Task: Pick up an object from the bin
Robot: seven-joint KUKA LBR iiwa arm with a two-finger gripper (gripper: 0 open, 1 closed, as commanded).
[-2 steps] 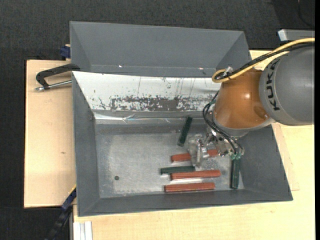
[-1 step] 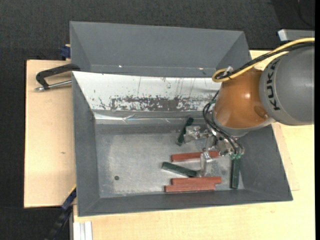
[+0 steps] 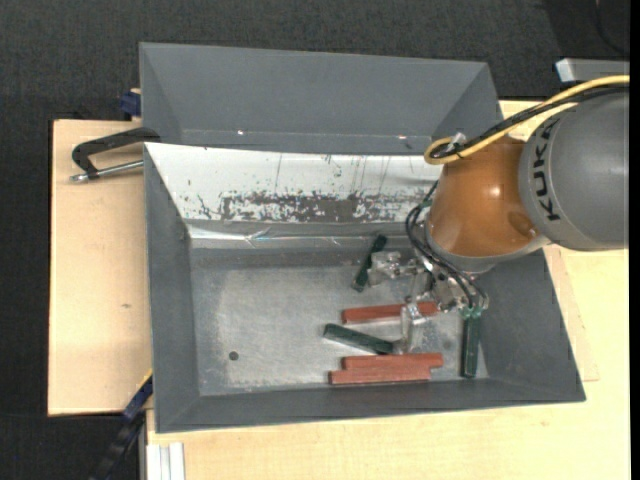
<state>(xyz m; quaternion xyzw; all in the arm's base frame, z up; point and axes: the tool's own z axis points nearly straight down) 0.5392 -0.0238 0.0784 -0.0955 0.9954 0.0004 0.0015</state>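
My gripper (image 3: 422,286) hangs low over the right half of the bin, its metal parts showing under the orange cover. Right below it lies a short red-brown bar (image 3: 380,314), with its right end under the gripper. A dark green stick (image 3: 357,338) lies slantwise just in front of that bar. A longer red-brown bar (image 3: 386,368) rests near the front wall. Another dark green stick (image 3: 468,346) stands lengthwise at the gripper's right. A small dark green piece (image 3: 372,256) lies to the gripper's upper left, near the back wall.
All the loose things cluster in the right half of the bin floor. The arm and its orange cover hide part of the bin's right wall. The bin's right wall is close to the gripper.
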